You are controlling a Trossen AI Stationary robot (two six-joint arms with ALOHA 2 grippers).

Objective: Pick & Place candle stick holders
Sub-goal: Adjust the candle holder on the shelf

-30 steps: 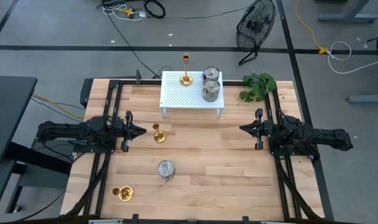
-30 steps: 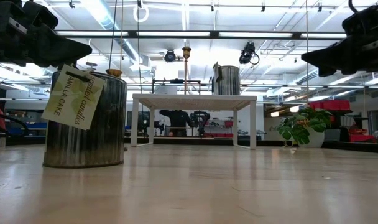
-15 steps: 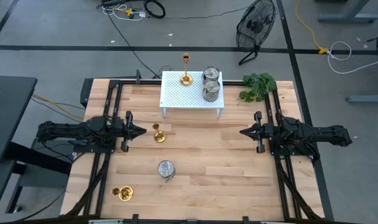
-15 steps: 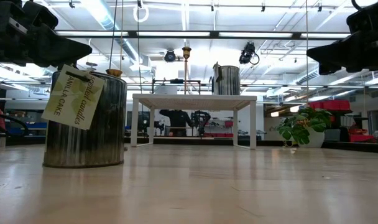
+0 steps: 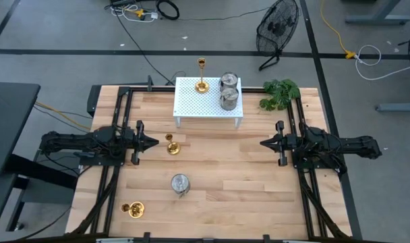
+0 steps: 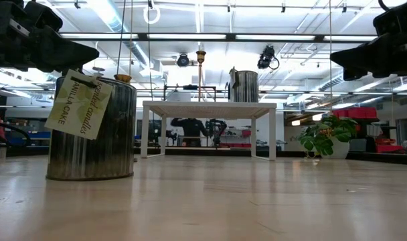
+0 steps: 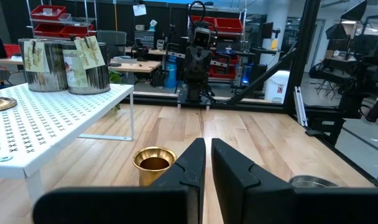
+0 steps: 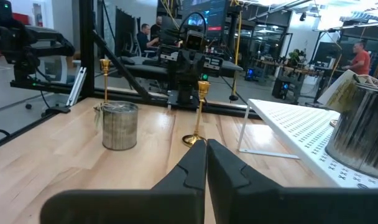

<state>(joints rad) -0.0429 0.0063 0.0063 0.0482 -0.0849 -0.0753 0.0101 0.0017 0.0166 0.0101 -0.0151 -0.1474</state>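
Six holders are spread over the table (image 5: pixel 259 196) and rack. Nearest the front edge, a gold holder (image 5: pixel 132 210) sits at the front left corner, well apart from both grippers; whether it stands or lies cannot be told. Farther in, a silver can (image 5: pixel 181 183) with a paper tag stands upright near the middle, between the two arms and nearer the left one. Next, a second gold holder (image 5: pixel 171 145) stands upright, stem vertical, just beside the left gripper (image 5: pixel 153 142), off its tip; in the left wrist view its cup (image 7: pixel 154 160) shows right in front of the fingers (image 7: pixel 192 163), not touching them. The left gripper's fingers are pressed nearly together and hold nothing. The right gripper (image 5: pixel 264 142), at mid-table on the right and well apart from every holder, also has its fingers (image 8: pixel 195 163) closed and empty. At the far edge, the white rack (image 5: pixel 191 101) carries a third gold holder (image 5: pixel 201 84), upright on its left part, and two silver cans (image 5: pixel 228 92) upright, touching, on its right part. A plant (image 5: pixel 279 92) lies right of the rack.
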